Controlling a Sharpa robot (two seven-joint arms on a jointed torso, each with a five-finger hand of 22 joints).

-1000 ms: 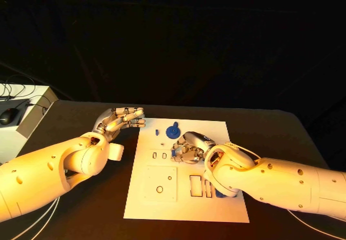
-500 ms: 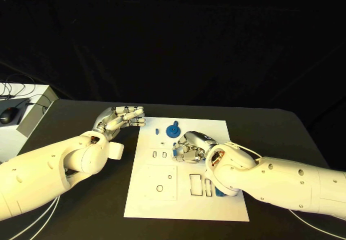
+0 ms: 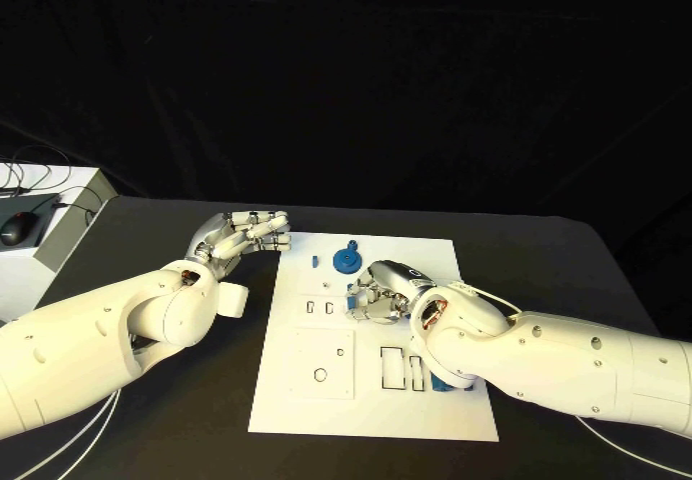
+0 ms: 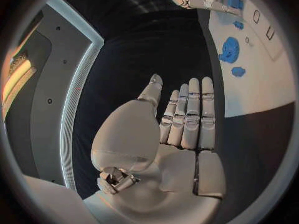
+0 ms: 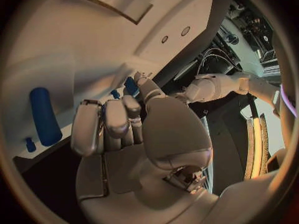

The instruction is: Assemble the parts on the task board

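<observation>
1. Note the right hand (image 3: 379,294): its fingers are curled over the task board (image 3: 372,410), pinching a small blue part (image 5: 131,86).
2. The small slots lie to the left of it.
3. The left hand (image 3: 242,236) hovers, fingers together and holding nothing, off the board edge, farther away.

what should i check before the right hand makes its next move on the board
1. Right hand over the task board: ok, it sits to the right of the small slots, in the board's middle.
2. Part held in the right hand: cannot tell; a small blue piece shows at its fingers, but contact is hidden.
3. Left hand out of the way: ok, it holds nothing and hovers near the board's far left corner, fingers straight.
4. Blue gear free: ok, it lies untouched just beyond the right hand.
5. Blue cylinder position: ok, lying on the board beside the right hand.
</observation>
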